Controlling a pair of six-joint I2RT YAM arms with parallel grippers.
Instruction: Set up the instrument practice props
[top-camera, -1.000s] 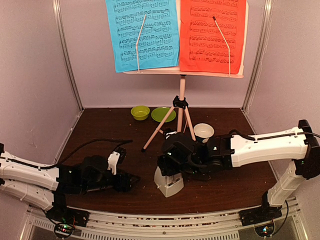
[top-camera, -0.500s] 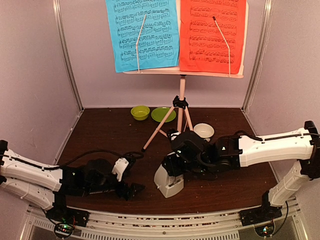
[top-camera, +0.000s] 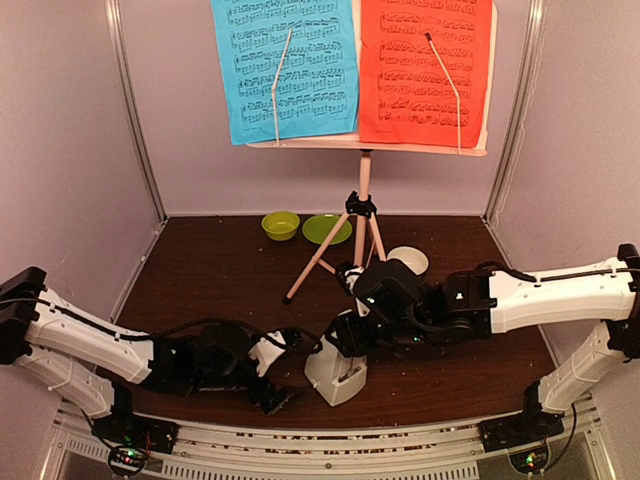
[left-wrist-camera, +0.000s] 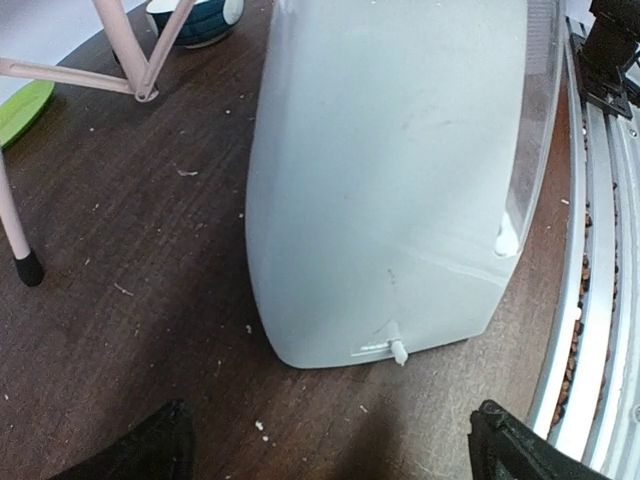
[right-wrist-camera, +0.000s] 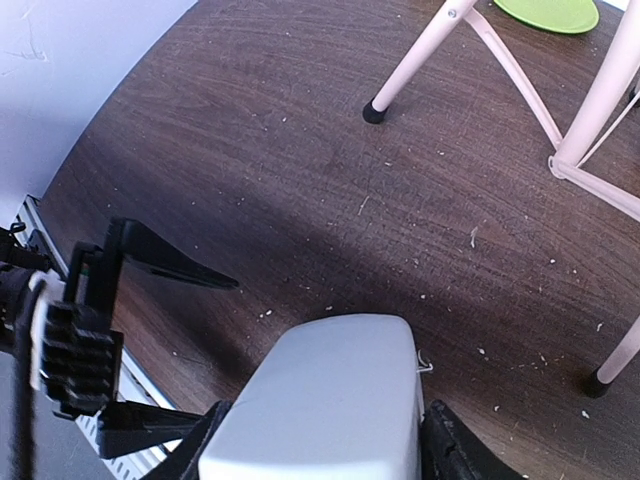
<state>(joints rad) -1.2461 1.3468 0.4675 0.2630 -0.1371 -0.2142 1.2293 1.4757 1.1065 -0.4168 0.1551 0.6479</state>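
Blue page (top-camera: 285, 65) and red page (top-camera: 425, 65) sit on the music stand (top-camera: 363, 200), beyond both claws. The right gripper (right-wrist-camera: 325, 450) pinches the metronome (top-camera: 336, 372) by its top; the left gripper (left-wrist-camera: 330, 455), spread wide, faces it just ahead. Placement looks unfinished.

White metronome (top-camera: 336, 372) upright near pink stand (top-camera: 365, 178)

table (top-camera: 220, 270): dark wood | holds: music stand (top-camera: 364, 180), metronome (top-camera: 337, 368), green bowl (top-camera: 280, 225), plate (top-camera: 325, 229), white bowl (top-camera: 408, 262)
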